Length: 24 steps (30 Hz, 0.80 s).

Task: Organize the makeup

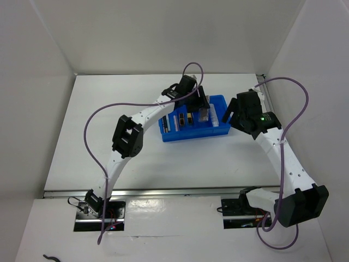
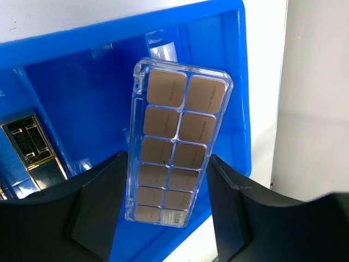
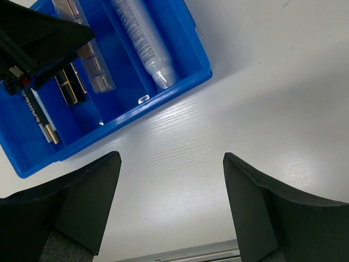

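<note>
Two arms reach over the white table [image 1: 218, 164], both working at the blue tray [image 1: 191, 136]. Left gripper [image 2: 166, 161] is opening around the brownish-pink palette [image 2: 177, 147], with the black fingers [image 2: 98, 213] beside its two long edges near the lower end. The palette is a clear case with two columns of tan pans, tilted a little so its upper end leans right in the left wrist view. It is inside a tray compartment with the blue wall behind it; can't tell if its far end touches the tray floor. Black-and-gold palette [image 2: 30, 147] lies in the neighbouring compartment on the left of that view, with a divider between them. In the right wrist view the brownish-pink palette is in the slot just beside the one with the white tube [image 3: 144, 43]. The tube lies lengthwise, one end close to the tray wall nearest that camera. Thin pencils [image 3: 38, 117] lie in a slot toward the tray's other end, beyond the black-and-gold one. Right gripper [image 3: 170, 161] is spread wide with nothing between its fingers [image 3: 82, 202], hovering above bare table just beside the tray's tube end and clear of the tray. Overhead, the left arm arcs from its base across to the tray's far side, and the right gripper sits near the tray's right short side
</note>
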Motion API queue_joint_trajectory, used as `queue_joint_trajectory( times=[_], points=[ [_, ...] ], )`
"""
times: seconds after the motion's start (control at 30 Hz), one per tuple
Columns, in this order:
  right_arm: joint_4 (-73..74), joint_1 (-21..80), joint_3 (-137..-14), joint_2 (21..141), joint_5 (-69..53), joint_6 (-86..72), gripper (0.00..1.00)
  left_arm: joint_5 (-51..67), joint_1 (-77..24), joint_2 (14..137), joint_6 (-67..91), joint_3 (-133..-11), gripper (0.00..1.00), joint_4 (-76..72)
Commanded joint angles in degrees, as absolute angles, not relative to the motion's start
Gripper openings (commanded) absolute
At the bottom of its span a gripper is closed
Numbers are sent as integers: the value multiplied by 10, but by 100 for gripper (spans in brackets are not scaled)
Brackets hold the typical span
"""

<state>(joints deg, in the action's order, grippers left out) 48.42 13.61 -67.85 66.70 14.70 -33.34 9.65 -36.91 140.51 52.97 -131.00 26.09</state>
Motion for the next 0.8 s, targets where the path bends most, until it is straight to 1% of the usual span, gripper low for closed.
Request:
queue_joint_trajectory(
  times=[0.0,0.03,0.1,0.13,0.23,0.3,0.33,0.37,0.4,0.5,0.53,0.63,0.73,0.77],
  points=[
    [469,131,-677,656,143,-327,83,90,-372,1374,534,-1308,72,236],
    [469,131,-677,656,138,-327,83,90,-372,1366,528,-1300,82,236],
    [469,131,-677,662,138,-327,83,77,-372,1348,518,-1279,83,230],
    [469,131,-677,662,133,-327,83,70,-377,1332,512,-1279,94,230],
    [464,131,-677,662,127,-327,83,55,-377,1310,495,-1264,99,236],
    [464,131,-677,662,127,-327,83,40,-377,1283,489,-1248,99,243],
    [464,131,-677,662,127,-327,83,34,-377,1272,473,-1241,97,250],
    [464,131,-677,662,127,-327,83,26,-377,1258,464,-1233,93,250],
    [464,131,-677,662,127,-327,83,-1,-377,1226,452,-1208,84,250],
    [459,131,-682,668,116,-322,83,-87,-377,1176,395,-1139,68,262],
    [459,131,-682,673,116,-322,83,-151,-377,1149,375,-1124,67,271],
    [446,131,-687,687,116,-315,83,-233,-353,1115,355,-1064,67,309],
    [440,131,-701,706,105,-304,83,-271,-316,1081,349,-1000,72,344],
    [440,131,-708,706,105,-304,83,-277,-302,1075,349,-985,78,352]
  ],
)
